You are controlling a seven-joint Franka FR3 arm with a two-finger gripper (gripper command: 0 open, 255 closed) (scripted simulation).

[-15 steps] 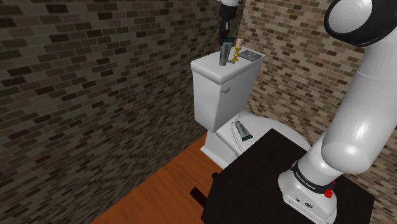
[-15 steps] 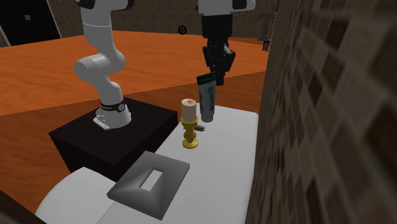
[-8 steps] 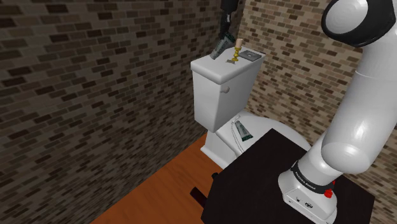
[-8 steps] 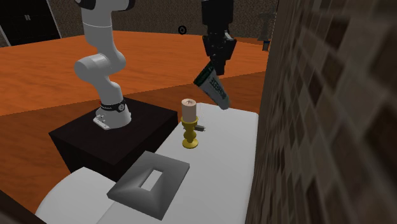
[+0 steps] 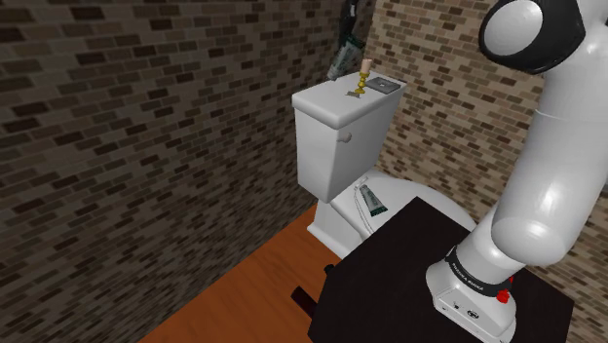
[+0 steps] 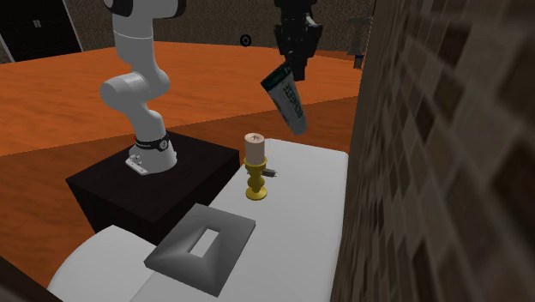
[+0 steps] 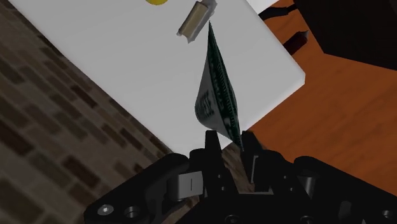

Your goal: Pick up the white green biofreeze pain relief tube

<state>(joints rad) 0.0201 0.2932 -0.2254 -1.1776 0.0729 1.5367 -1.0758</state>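
Note:
The white and green tube [image 6: 286,99] hangs tilted in the air above the white toilet tank lid [image 6: 304,202], clear of it. My gripper [image 6: 296,67] is shut on its flat crimped end, with the cap end pointing down. In the wrist view the tube [image 7: 216,95] runs away from the gripper [image 7: 230,139] toward the lid [image 7: 127,70]. In the shoulder view the tube [image 5: 344,58] dangles under the gripper [image 5: 349,29] above the lid's wall-side edge.
A candle on a gold holder [image 6: 254,165] stands on the lid, a small grey piece [image 6: 271,172] beside it. A grey slotted box [image 6: 202,247] lies nearer. A second tube [image 5: 370,201] rests on the toilet seat. Brick walls [image 5: 146,117] close in behind the tank.
The gripper has risen with the tube. The tube went from standing upright on the lid to hanging tilted well above it.

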